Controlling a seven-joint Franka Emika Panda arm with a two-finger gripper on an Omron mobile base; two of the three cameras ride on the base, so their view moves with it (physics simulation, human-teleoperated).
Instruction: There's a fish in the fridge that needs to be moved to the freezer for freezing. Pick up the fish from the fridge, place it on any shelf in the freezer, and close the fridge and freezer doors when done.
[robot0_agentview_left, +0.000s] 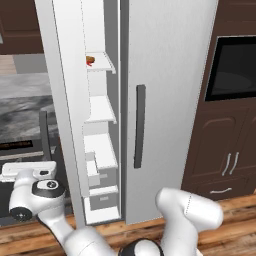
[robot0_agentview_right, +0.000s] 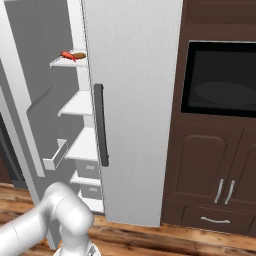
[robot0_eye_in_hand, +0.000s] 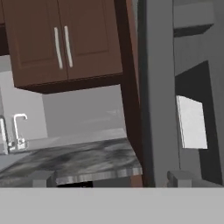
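- The fish (robot0_agentview_right: 67, 55) is lying on the freezer's (robot0_agentview_left: 100, 150) top shelf, upper left of frame, beside a brown lump (robot0_agentview_right: 79, 54).
- Fingers (robot0_eye_in_hand: 48, 178) are standing apart, empty; the freezer door (robot0_agentview_left: 62, 100) is hanging open, likely awaiting closing.

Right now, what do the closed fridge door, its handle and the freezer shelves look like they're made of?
The fridge door looks like white painted or brushed metal: a flat face with faint vertical streaks. Its handle is a dark grey matte bar, metal or plastic, hard to say which. The freezer shelves appear to be opaque white plastic, plain and matte.
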